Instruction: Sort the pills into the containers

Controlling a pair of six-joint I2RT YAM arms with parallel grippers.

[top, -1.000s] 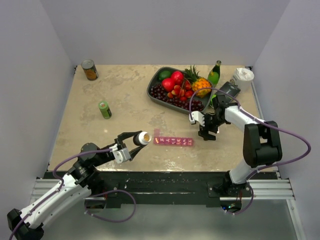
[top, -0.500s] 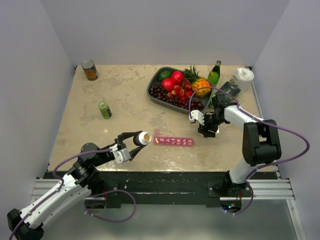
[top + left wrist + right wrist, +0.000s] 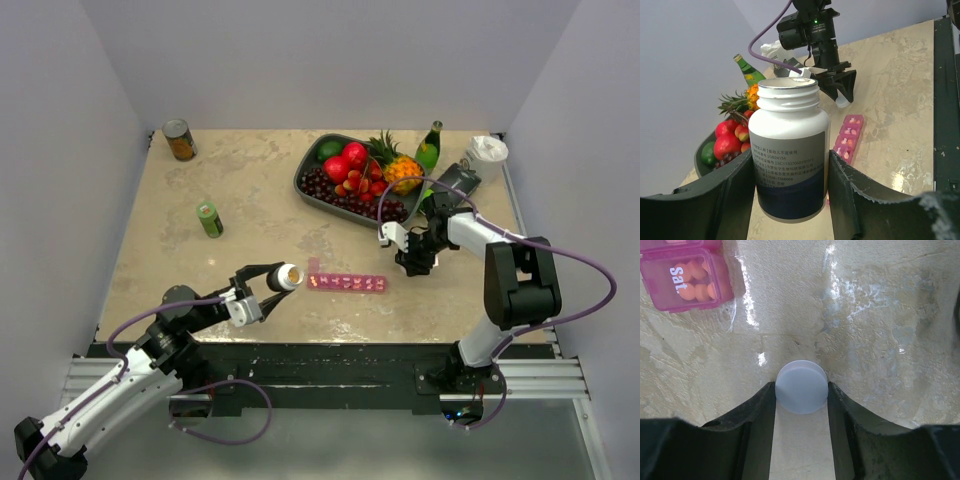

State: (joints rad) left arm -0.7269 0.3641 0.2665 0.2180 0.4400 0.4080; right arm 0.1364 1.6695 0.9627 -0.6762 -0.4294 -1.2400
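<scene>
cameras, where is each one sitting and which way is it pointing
top external: above and behind the arms, looking down on the table; both arms show, with the left claw and right claw.
left wrist: on the left arm, looking along its two dark fingers, past the open bottle they hold, toward the right arm.
right wrist: on the right arm, looking straight down at the table; its fingers flank a white cap.
shared: all three views show the pink pill box.
</scene>
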